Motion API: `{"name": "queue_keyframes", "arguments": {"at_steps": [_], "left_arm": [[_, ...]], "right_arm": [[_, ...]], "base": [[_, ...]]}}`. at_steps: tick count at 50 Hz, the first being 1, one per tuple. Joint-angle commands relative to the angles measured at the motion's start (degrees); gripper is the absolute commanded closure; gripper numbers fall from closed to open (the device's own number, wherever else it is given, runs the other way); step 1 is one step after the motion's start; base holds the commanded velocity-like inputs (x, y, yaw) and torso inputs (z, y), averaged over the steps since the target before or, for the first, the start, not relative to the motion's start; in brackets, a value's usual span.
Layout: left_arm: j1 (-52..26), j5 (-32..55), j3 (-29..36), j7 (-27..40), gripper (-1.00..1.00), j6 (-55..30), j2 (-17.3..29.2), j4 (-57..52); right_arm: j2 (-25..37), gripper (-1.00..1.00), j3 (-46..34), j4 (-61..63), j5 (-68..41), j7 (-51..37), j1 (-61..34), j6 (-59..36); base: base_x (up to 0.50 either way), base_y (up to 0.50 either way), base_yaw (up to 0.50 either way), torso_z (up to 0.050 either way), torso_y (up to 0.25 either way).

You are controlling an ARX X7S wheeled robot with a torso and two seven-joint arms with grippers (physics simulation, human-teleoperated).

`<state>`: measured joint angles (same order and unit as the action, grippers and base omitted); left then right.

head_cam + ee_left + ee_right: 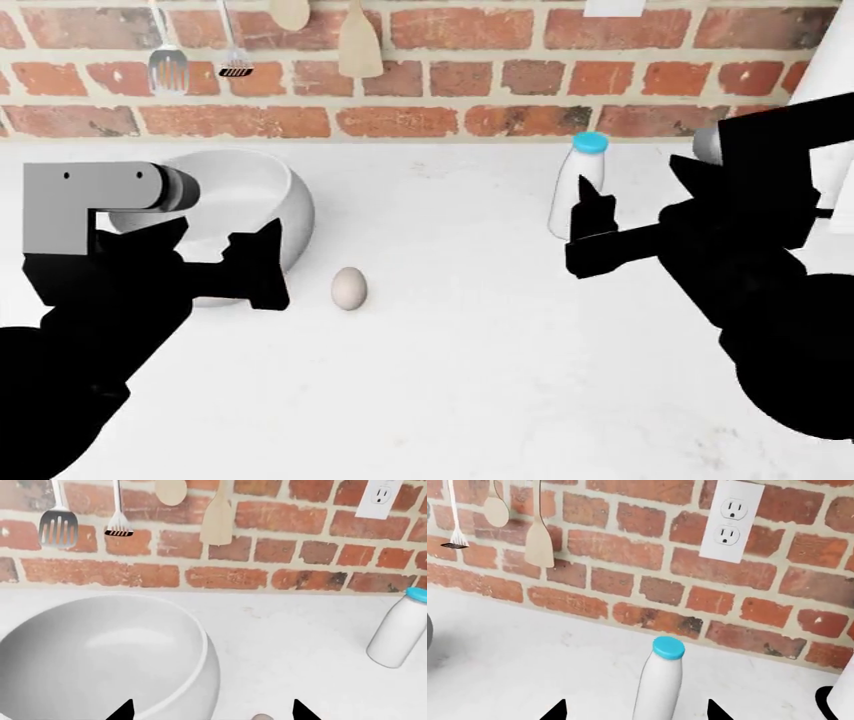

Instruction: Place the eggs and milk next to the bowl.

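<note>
On the white counter (467, 400) against the brick wall (454, 110), the bowl (274, 200) sits at left, one pale egg (348, 288) just beside it. Milk bottle (578, 190) stands upright, well apart to the right. Left gripper (214, 262) hovers by the bowl, fingers spread, empty. Right gripper (587, 235) fingers stand wide just short of the bottle, not visibly touching.

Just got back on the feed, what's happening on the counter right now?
The right gripper is open just short of the upright milk bottle, its fingers not closed on it. The left gripper hangs open by the white bowl, holding nothing. One pale egg lies on the counter beside the bowl. No second egg shows.
</note>
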<state>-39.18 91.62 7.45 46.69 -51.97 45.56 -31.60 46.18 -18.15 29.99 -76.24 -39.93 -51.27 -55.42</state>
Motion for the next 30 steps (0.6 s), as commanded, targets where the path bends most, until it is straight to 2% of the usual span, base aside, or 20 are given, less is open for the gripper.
{"name": "queue_keyframes", "arguments": {"at_steps": [1, 30], "left_arm": [[-0.07, -1.05, 0.63, -0.61, -1.0, 0.02, -0.22, 0.91], [-0.01, -2.45, 1.45, -1.92, -1.0, 0.47, -0.42, 2.35]], "right_arm": [[-3.26, -1.0, -3.44, -8.46, 7.56, 8.08, -2.26, 2.39], [-8.16, -1.0, -6.41, -23.03, 16.74, 15.81, -3.18, 10.04]], "base": [[0.0, 0.0, 0.0, 0.0, 0.0], [0.0, 0.0, 0.0, 0.0, 0.0]]}}
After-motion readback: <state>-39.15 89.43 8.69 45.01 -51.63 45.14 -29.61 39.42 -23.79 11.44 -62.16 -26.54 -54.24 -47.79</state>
